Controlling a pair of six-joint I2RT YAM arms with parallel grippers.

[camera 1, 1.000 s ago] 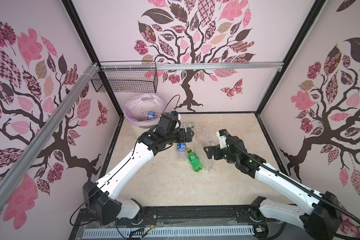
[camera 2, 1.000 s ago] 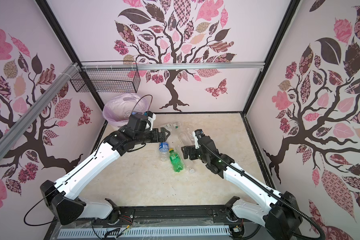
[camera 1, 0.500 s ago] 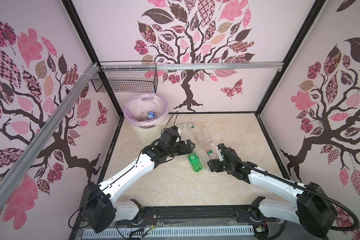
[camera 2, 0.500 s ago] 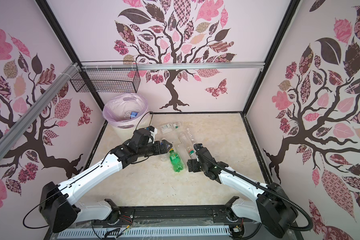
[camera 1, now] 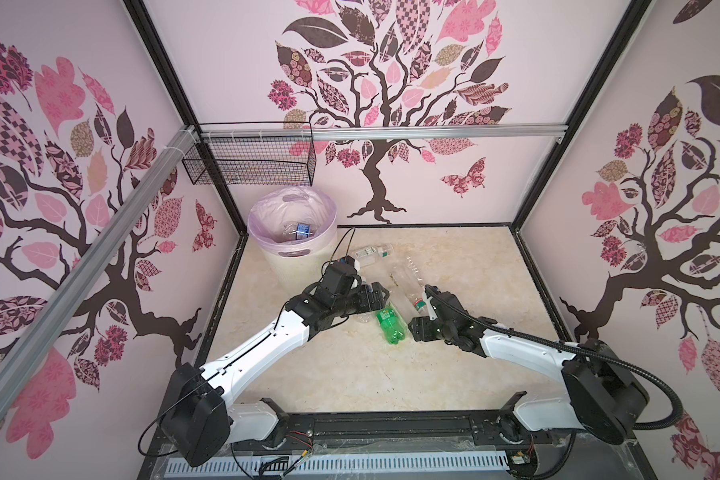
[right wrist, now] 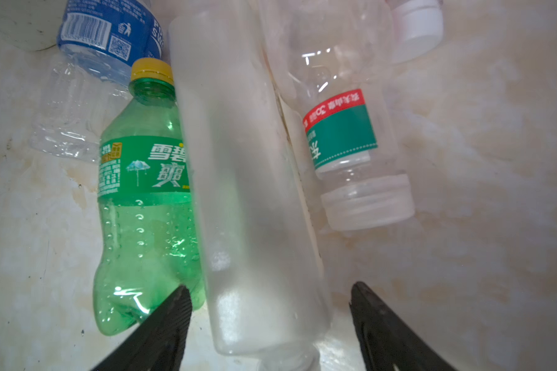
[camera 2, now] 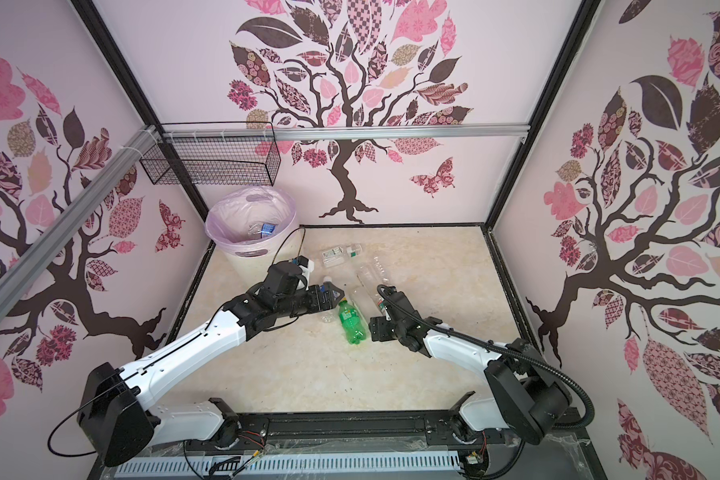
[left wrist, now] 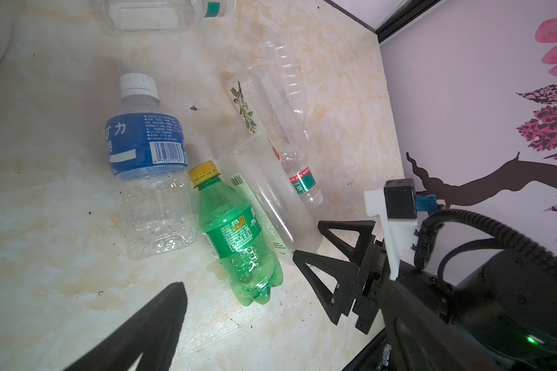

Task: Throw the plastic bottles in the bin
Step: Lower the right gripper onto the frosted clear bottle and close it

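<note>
Right gripper (right wrist: 267,289), lowered since a second ago, jaws spread astride the neck end of the frosted bottle (right wrist: 248,192), whose long axis runs straight away from it, green bottle (right wrist: 142,192) just beside; left gripper (camera 1: 381,297), spread wide and empty, farther off; bin (camera 1: 292,270), far corner.

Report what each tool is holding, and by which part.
Nothing is held. The right tool straddles the frosted bottle near one end, jaws open with a gap on one side. The left tool is open and empty.

Six bottles (left wrist: 229,225) lie on the table (camera 1: 350,374), another in one bin (camera 1: 285,268).
</note>
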